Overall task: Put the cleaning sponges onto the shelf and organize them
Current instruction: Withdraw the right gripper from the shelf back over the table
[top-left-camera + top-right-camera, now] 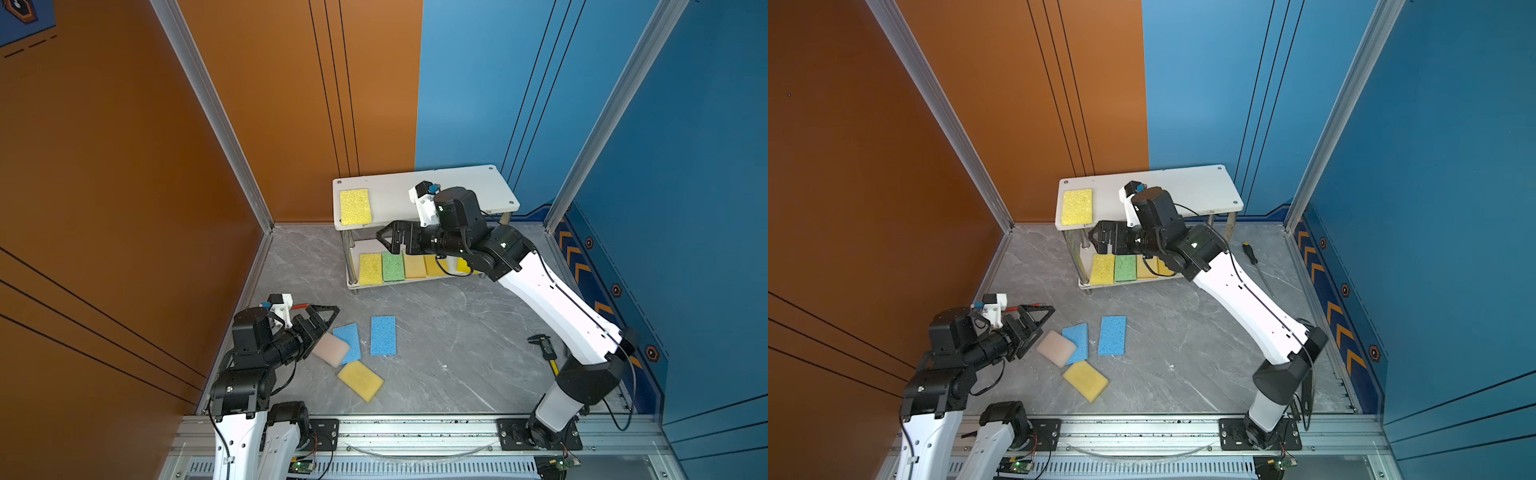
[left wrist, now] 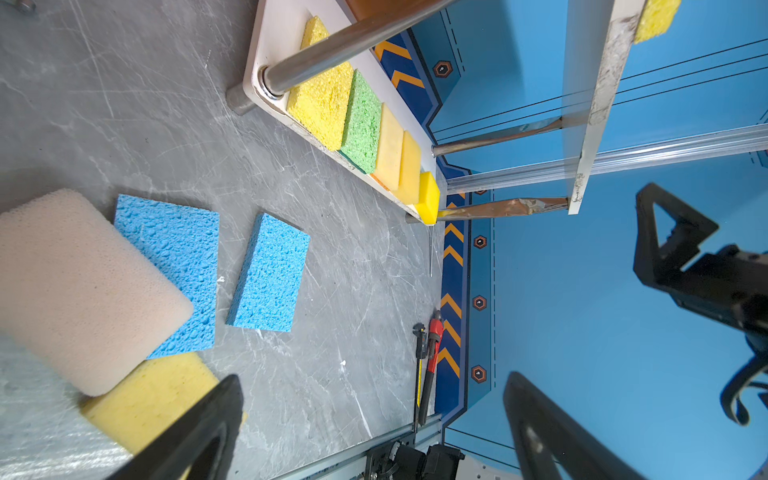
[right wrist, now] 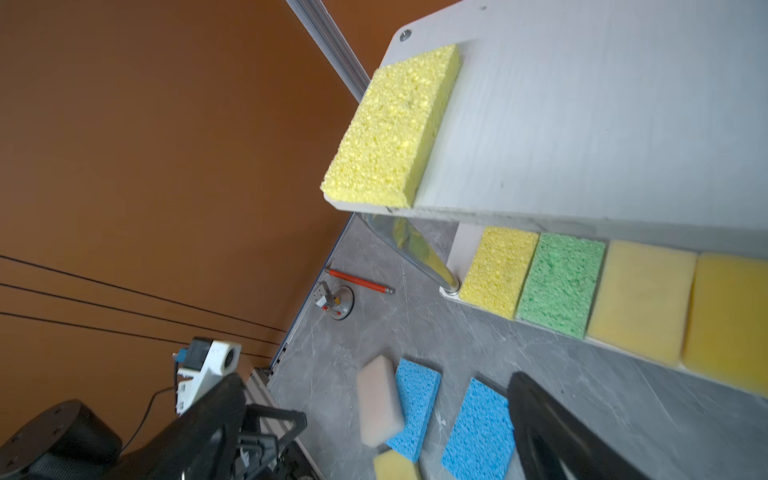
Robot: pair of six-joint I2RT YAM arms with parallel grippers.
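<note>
The shelf (image 1: 457, 185) stood at the back of the grey marbled tabletop (image 1: 449, 357), close to the wall. One porous yellow sponge (image 1: 355, 206) lay flat at the left end of its top board (image 3: 582, 124). Five more sat in a row on the lower board (image 2: 272, 45), the left four edge to edge and the fifth a little apart. From the left in both top views these were a coarse yellow sponge (image 1: 370, 269), a green sponge (image 1: 393, 267), a pale tan sponge (image 1: 414, 266), a smooth yellow sponge (image 1: 434, 265) and, at the far end, a bright yellow sponge (image 2: 429, 197), seen plainly only from the left wrist. Four sponges lay on the tabletop towards the front left. A whitish-pink sponge (image 1: 331, 348) rested partly over one blue sponge (image 1: 351, 336), a second blue sponge (image 1: 382, 335) lay just beside that one but apart from it, and a yellow foam sponge (image 1: 360, 380) lay nearest the front rail. The left gripper (image 1: 332, 320) was turned on its side, jaws spread wide with nothing between them, well above the tabletop and clear of the whitish-pink sponge. The right gripper (image 1: 385, 239) hung before the shelf's left half, higher than the top board, its jaws likewise wide apart and empty. A caliper (image 1: 544, 345) lay by the right arm (image 1: 548, 299), and a screwdriver (image 1: 1256, 266) lay to the right of the shelf.
</note>
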